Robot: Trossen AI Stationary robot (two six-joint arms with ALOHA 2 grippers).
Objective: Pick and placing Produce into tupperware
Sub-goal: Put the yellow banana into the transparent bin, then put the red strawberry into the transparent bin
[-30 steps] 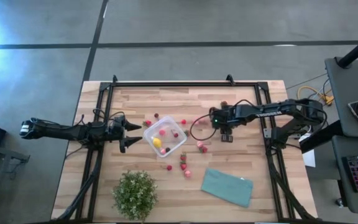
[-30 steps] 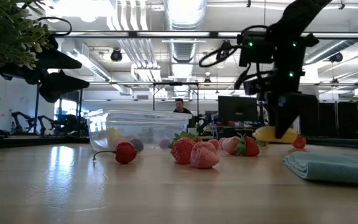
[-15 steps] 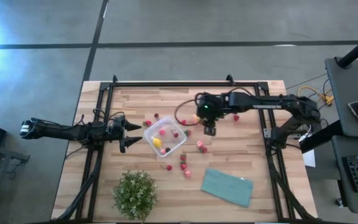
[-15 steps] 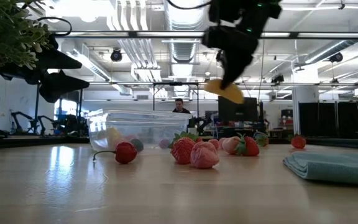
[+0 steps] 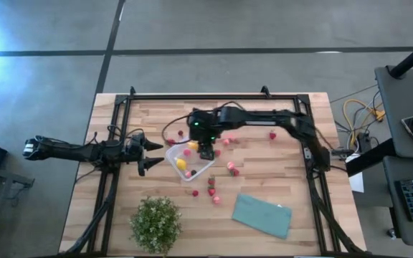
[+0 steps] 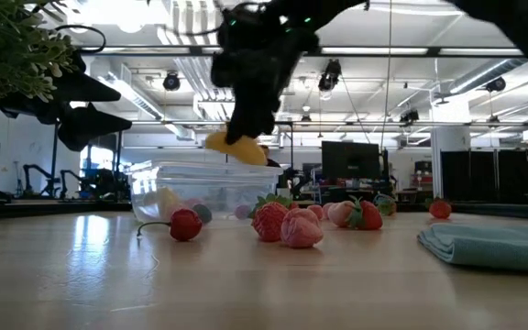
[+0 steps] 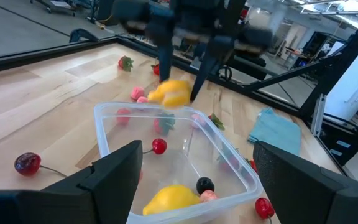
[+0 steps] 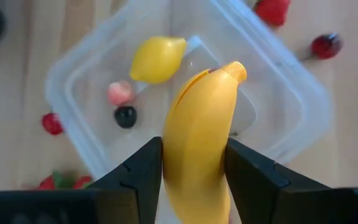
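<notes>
High view: light wooden slatted table [image 5: 278,172] at frame centre, with a black frame rail around it.

Clear square plastic container with rounded corners [image 5: 190,159]: left of table centre. It holds a small yellow lemon-shaped fruit [image 5: 181,164], a few pink and red berries and one dark berry.

Right gripper [image 5: 206,150]: reaches in from the right of the frame and sits over the container's upper right corner. Right wrist view: its dark fingers [image 8: 138,171] are clamped on either side of a small yellow banana [image 8: 199,140], which hangs above the container [image 8: 291,99], with the lemon-shaped fruit [image 8: 157,58] below it. Low view: the banana [image 6: 232,147] is just above the container rim [image 6: 200,170]; whether it touches is unclear from this angle.

Left gripper [image 5: 151,155]: at centre left, just beside the container's left edge, jaws spread wide and empty; the left wrist view shows both fingers [image 7: 114,174] set far apart.

Loose red and pink strawberry-like fruits [image 5: 232,169]: scattered right of and below the container.

Green leafy potted plant [image 5: 155,223]: lower left of the table.

Teal folded cloth [image 5: 262,214]: lower right.
</notes>
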